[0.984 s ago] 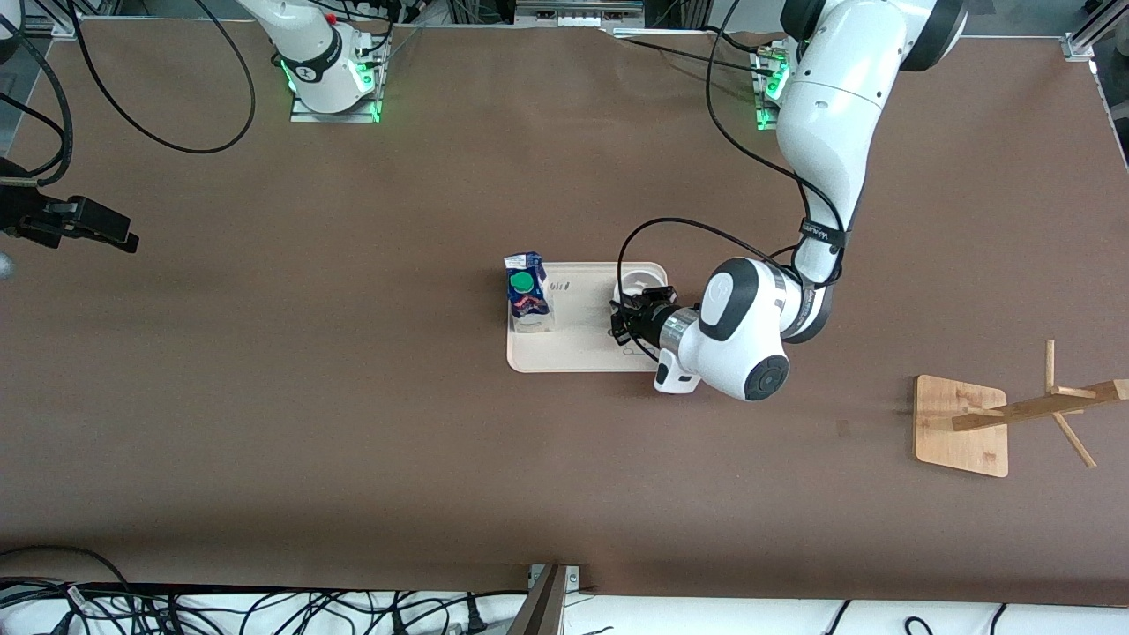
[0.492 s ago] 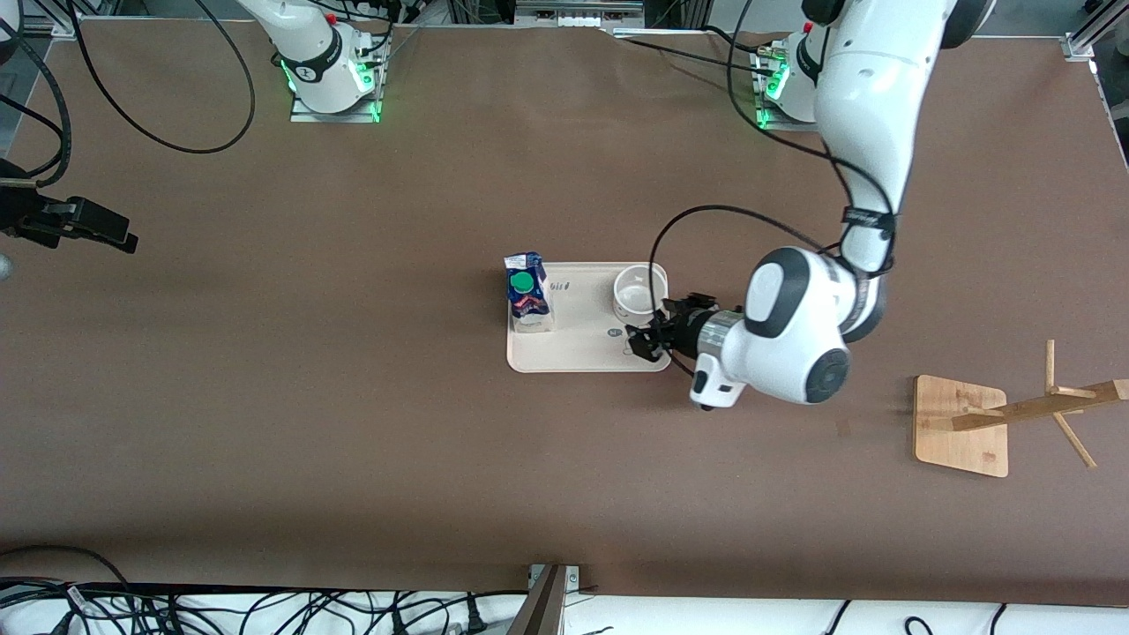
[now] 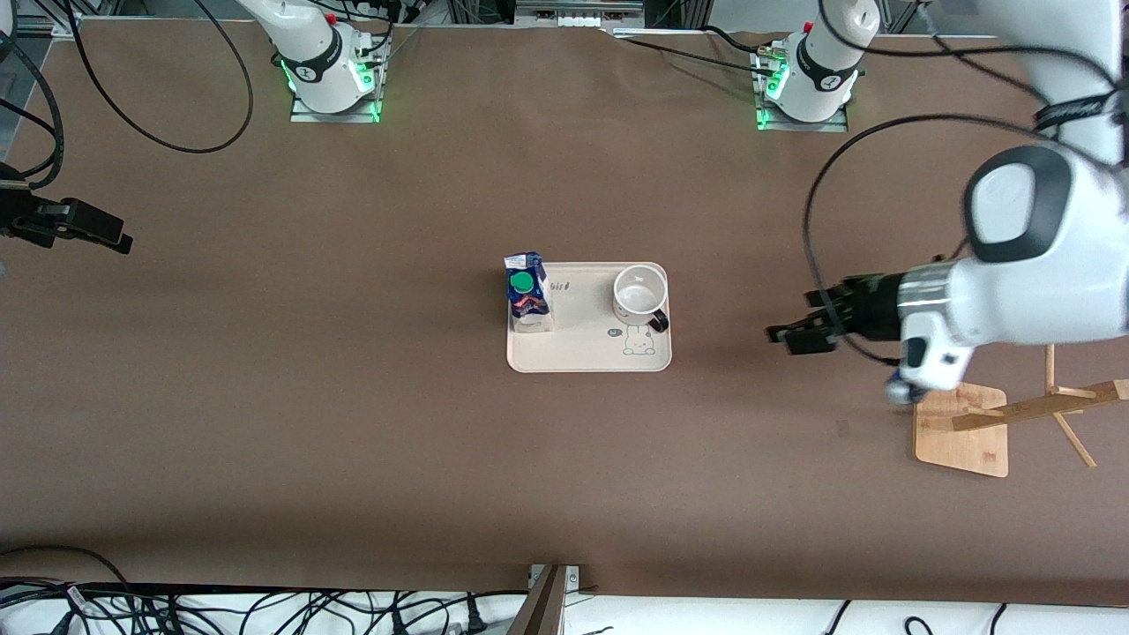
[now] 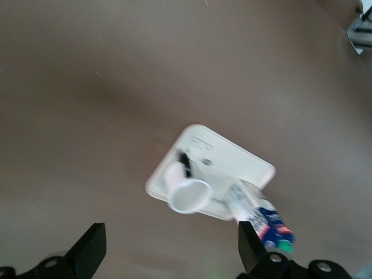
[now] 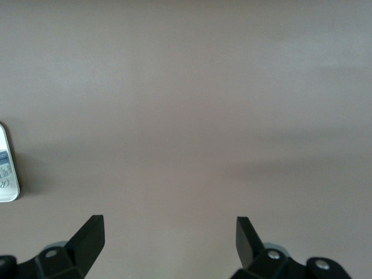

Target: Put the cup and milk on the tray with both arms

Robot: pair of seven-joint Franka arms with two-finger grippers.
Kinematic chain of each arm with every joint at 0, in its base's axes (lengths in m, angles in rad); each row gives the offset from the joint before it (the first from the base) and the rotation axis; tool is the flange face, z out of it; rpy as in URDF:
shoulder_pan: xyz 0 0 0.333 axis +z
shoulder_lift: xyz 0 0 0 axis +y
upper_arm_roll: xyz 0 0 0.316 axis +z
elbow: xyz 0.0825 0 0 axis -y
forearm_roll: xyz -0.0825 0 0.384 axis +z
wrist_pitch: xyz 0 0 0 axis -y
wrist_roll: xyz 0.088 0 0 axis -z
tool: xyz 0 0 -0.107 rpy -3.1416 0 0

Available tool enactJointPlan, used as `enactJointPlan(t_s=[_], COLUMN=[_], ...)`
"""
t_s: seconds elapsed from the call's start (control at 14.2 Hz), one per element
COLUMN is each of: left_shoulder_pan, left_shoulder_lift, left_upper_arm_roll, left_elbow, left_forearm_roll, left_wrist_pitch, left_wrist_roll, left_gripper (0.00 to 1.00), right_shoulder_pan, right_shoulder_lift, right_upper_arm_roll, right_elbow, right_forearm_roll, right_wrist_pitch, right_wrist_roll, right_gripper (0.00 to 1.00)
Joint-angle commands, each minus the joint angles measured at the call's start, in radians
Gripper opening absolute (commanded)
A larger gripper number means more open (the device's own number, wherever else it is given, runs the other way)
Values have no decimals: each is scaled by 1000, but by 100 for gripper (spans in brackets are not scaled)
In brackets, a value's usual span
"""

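Front view: the cup [image 3: 637, 294] and the milk [image 3: 527, 295] are standing on the tray [image 3: 582, 351], mid-tabletop [image 3: 353, 423]. The left arm is raised high, its left pincer [image 3: 798, 333] hanging fingers apart over bare tabletop between tray and wooden stand [image 3: 961, 426]. The right pincer [image 3: 88, 231] is waiting at the right arm's end.

Left wrist view: fingers [image 4: 90, 247] are spread, empty.

Right wrist view: fingers [image 5: 87, 235] are spread, empty.

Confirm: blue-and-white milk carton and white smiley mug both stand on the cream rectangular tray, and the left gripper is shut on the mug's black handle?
Not quite. The blue-and-white milk carton and white smiley mug do stand on the cream rectangular tray, but the left gripper is open, holds nothing and hangs over bare table toward the left arm's end, apart from the mug's black handle. The front view shows it.
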Motion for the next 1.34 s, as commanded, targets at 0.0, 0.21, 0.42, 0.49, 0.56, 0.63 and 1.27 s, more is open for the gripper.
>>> enactJointPlan(t_s=[0.0,0.21,0.42,0.49,0.56,0.63,1.27], left_shoulder_pan=[29,63,114,114,114,108,111], left_shoulder_lift=[-179,-271,-334,-343,-344,-339,-345], left_upper_arm_roll=[-15,-29,-116,-117,-117,-118,-124], left_elbow=[-128,-168,-222,-234,-236,-231,-230], left_forearm_roll=[208,391,532,536,536,534,526], left_wrist_pitch=[18,35,58,58,55,48,49], left_wrist_roll=[196,296,297,297,297,287,273], left_gripper=[100,100,100,100,100,100,100], right_shoulder_pan=[-13,-13,-13,-13,-11,-10,-11], right_shoulder_lift=[-10,-10,-4,-2,-2,-2,-2], right_upper_arm_roll=[7,5,-1,-1,0,1,1], right_elbow=[-9,-9,-9,-9,-9,-9,-9], right_forearm_roll=[-1,-10,-27,-40,-53,-57,-47], right_wrist_pitch=[-2,7,19,24,32,36,38], right_wrist_roll=[-14,-43,-50,-50,-50,-50,-53], right_gripper=[100,100,100,100,100,100,100])
